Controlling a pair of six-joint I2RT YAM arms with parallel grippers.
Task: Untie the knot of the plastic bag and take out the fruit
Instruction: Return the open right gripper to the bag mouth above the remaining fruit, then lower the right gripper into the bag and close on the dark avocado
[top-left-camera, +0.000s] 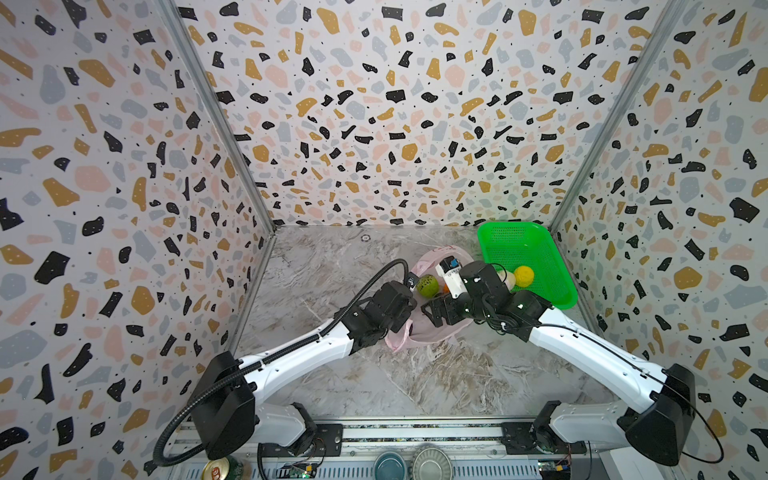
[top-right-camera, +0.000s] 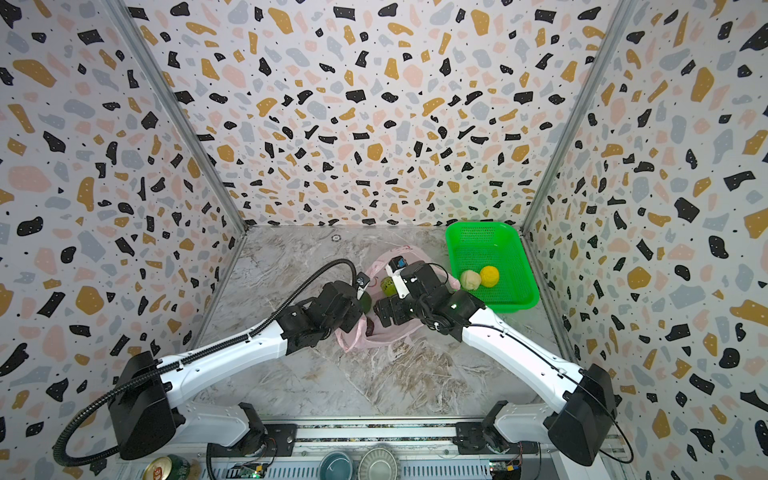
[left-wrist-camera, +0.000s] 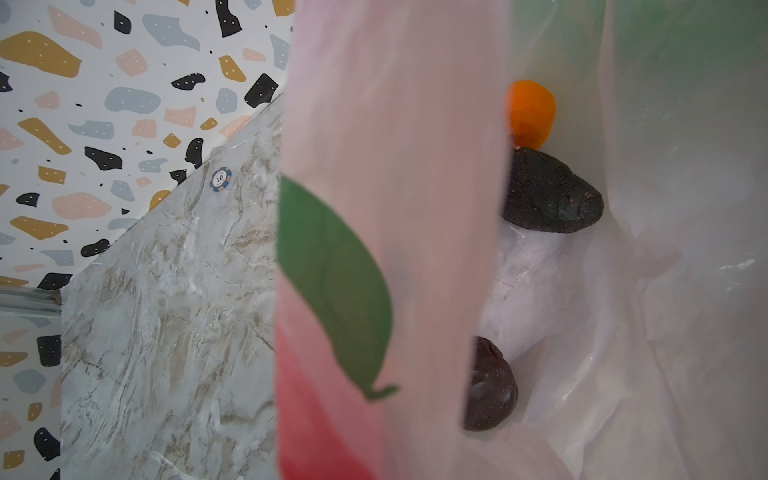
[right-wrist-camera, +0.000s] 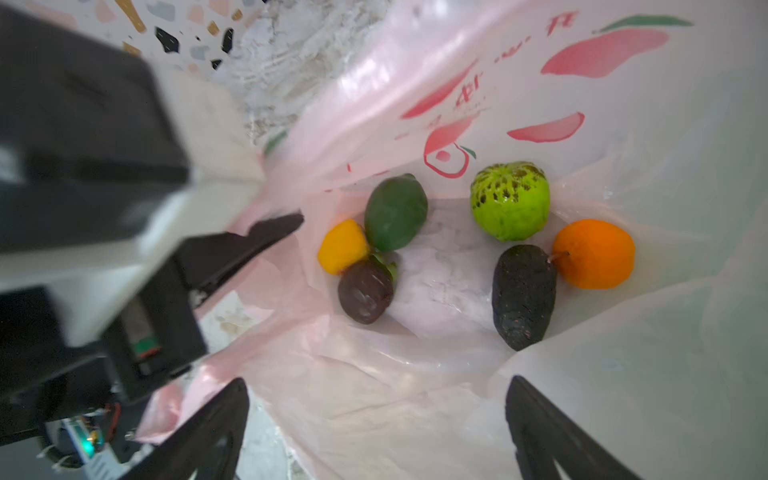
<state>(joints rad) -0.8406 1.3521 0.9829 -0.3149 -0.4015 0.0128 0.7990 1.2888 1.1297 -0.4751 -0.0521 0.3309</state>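
Presently the plastic bag (right-wrist-camera: 415, 395) lies mid-bench, mouth open, just beside the green basket (top-left-camera: 519, 249). No knot is discernible in any view. I judge it undone, though my arms hide most of the handles.

Six pieces of fruit rest on the bag floor:
- The bumpy light green fruit (right-wrist-camera: 510, 201) sits alone.
- The orange fruit (right-wrist-camera: 594, 254) touches the blackish oval fruit (right-wrist-camera: 523, 297).
- The dark green fruit (right-wrist-camera: 395, 212), yellow fruit (right-wrist-camera: 343, 246) and dark brown fruit (right-wrist-camera: 365, 291) are clustered together.

A second yellow piece (top-left-camera: 523, 275) and a cream piece (top-right-camera: 470, 279) already lie in the basket.

My left fingers (right-wrist-camera: 266, 230) are pinched closed on the bag's rim, holding the mouth up. My right fingers (right-wrist-camera: 216, 424) are spread wide and empty, over the opening.

Hazards:
- If the left pinch slips off the thin film, the mouth collapses over the fruit.
- If the right fingers descend near a wall, they may close on plastic together with a fruit and drag the bag.
- Touching pieces may roll apart when one is nudged, spoiling the grasp.
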